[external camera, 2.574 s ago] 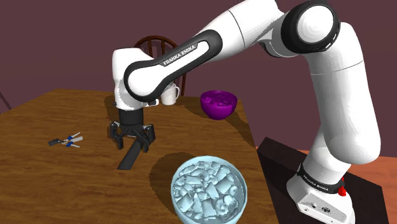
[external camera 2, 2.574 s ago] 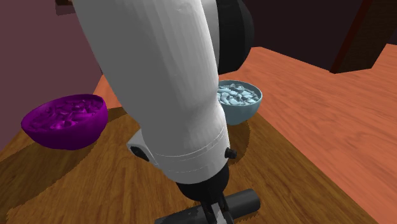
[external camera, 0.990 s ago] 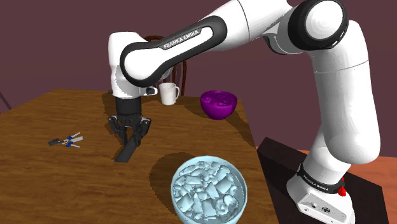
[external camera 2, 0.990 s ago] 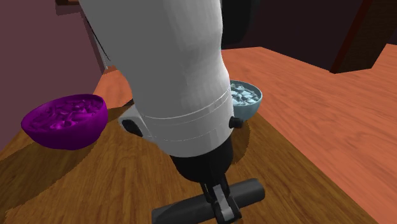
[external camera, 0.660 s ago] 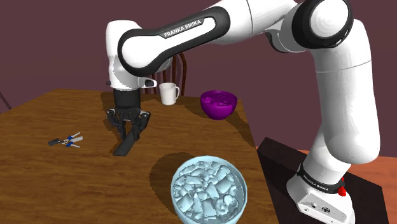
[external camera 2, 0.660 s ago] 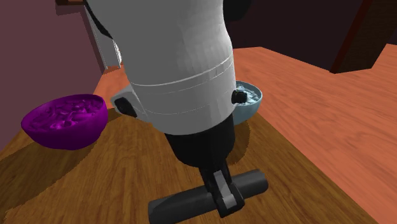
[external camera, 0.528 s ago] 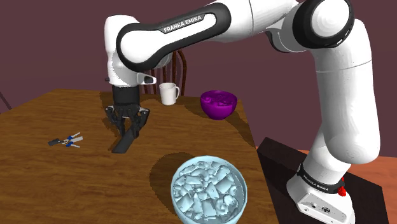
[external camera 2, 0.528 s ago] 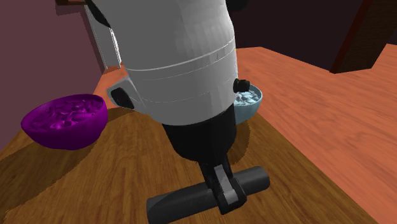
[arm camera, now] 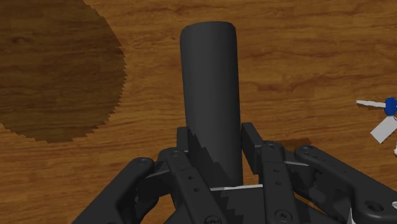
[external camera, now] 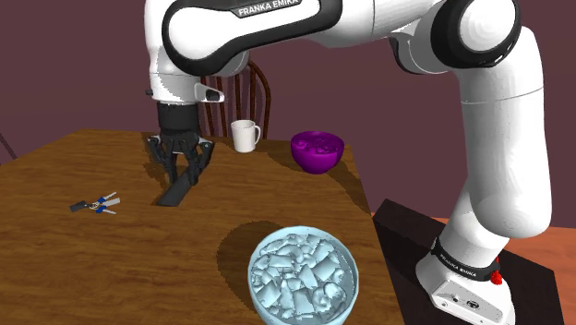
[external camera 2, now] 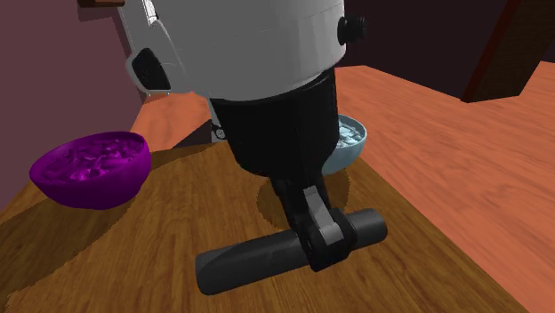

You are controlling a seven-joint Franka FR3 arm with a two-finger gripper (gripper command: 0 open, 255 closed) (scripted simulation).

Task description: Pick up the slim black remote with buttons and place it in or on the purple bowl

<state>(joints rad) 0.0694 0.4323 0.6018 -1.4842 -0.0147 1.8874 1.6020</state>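
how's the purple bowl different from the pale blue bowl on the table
Colour: the round purple bowl is deep purple; the round pale blue bowl is icy blue-white.
Place: in the shoulder view the purple one sits far back beside a white mug, the blue one at the wooden table's near edge.
Fill: purple bowl holds purple lumps, blue bowl pale shards.
Both stand upright.

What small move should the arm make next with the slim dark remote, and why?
Probably carry it toward the round purple bowl, at the shoulder view's right: the black gripper is shut on the slim dark remote, which seems lifted off the wooden table. Keep it above the white mug near the path.
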